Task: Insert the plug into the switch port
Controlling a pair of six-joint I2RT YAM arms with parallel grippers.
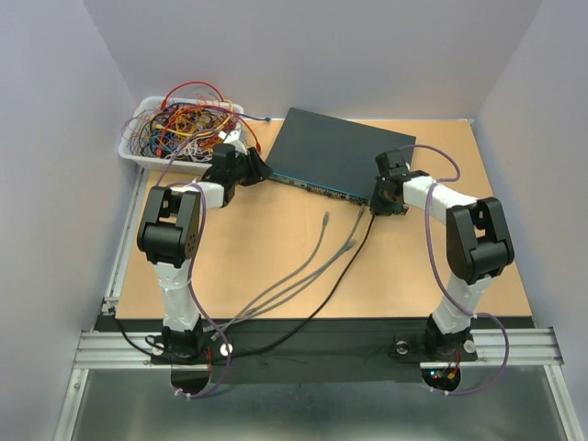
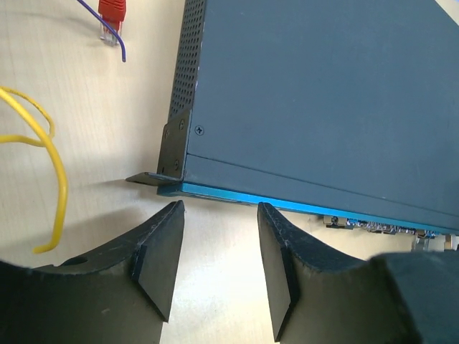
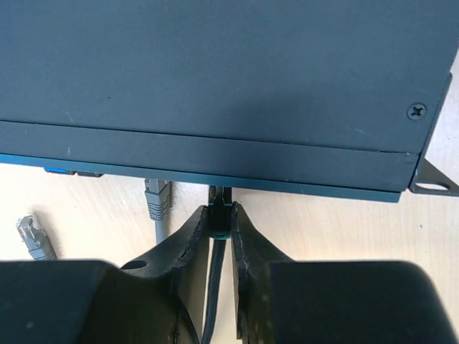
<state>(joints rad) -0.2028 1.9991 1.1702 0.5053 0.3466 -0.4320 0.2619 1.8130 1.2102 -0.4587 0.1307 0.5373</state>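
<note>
The switch (image 1: 335,152) is a flat dark grey-blue box lying at the back of the table, its teal front edge (image 2: 251,198) facing the arms. My right gripper (image 3: 219,208) is shut on a black plug (image 3: 219,197) with a black cable trailing back between the fingers. The plug's tip meets the switch's front edge (image 3: 215,179) near its right end; whether it sits in a port is hidden. My left gripper (image 2: 219,208) stands open and empty just in front of the switch's left front corner (image 2: 176,154). In the top view, the right gripper (image 1: 381,197) and left gripper (image 1: 257,170) flank the front edge.
A white tray (image 1: 138,152) full of tangled wires stands at the back left. Two grey cables (image 1: 326,220) lie on the table, and a grey plug (image 3: 158,197) sits at the front edge left of the black one. A yellow wire (image 2: 57,179) and red plug (image 2: 111,14) lie left of the switch.
</note>
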